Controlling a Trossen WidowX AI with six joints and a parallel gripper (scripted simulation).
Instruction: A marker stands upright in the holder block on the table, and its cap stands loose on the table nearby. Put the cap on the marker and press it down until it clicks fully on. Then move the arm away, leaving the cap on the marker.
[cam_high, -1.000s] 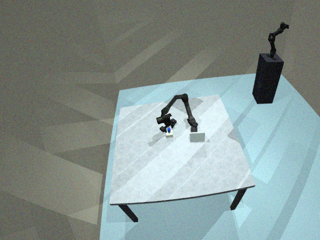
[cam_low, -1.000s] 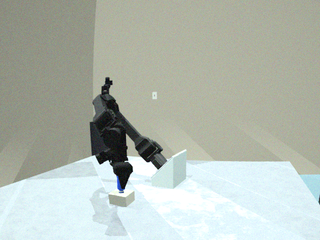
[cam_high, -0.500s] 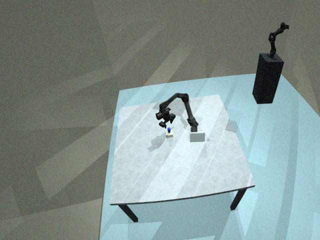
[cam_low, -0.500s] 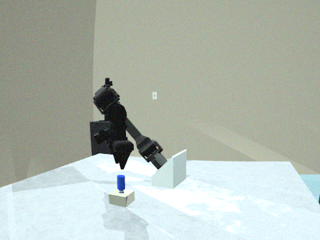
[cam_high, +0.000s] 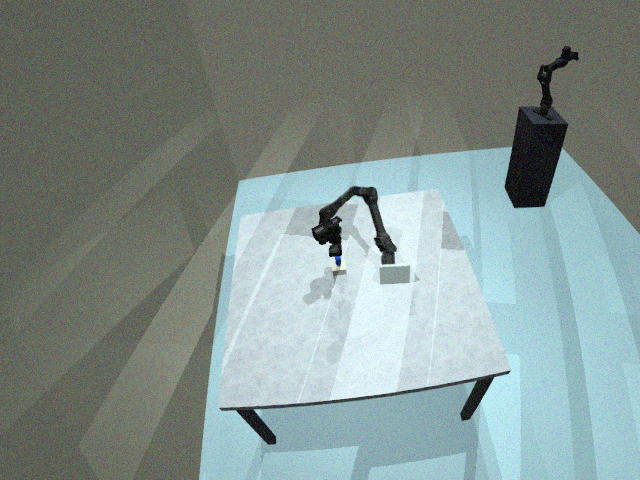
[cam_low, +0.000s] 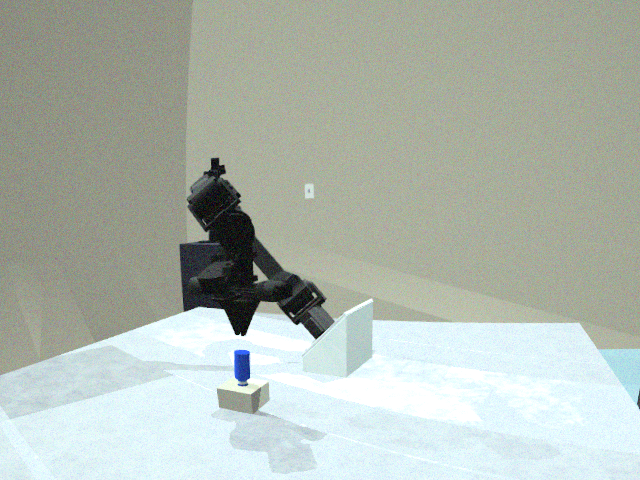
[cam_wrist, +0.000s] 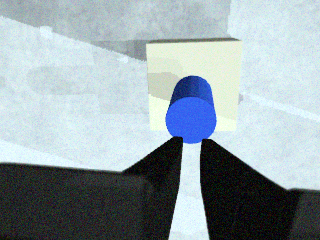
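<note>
The blue cap (cam_high: 338, 260) (cam_low: 241, 364) (cam_wrist: 191, 120) stands upright on the marker, over the pale holder block (cam_high: 339, 270) (cam_low: 236, 396) (cam_wrist: 226, 70). Only a short light neck of the marker (cam_low: 242, 383) with a thin blue ring shows between cap and block. My gripper (cam_low: 240, 334) (cam_wrist: 191, 147) is shut with nothing between its fingers, a narrow gap left between the tips. It points down and hangs a little above the cap, not touching it in the exterior view. How fully the cap is seated cannot be told.
A pale wedge-shaped block (cam_high: 394, 274) (cam_low: 358, 341) stands beside my arm's base on the table (cam_high: 289, 356) (cam_low: 413, 449). A black pedestal (cam_high: 535, 160) (cam_low: 195, 273) stands beyond the table, with another dark arm (cam_high: 545, 82) on it.
</note>
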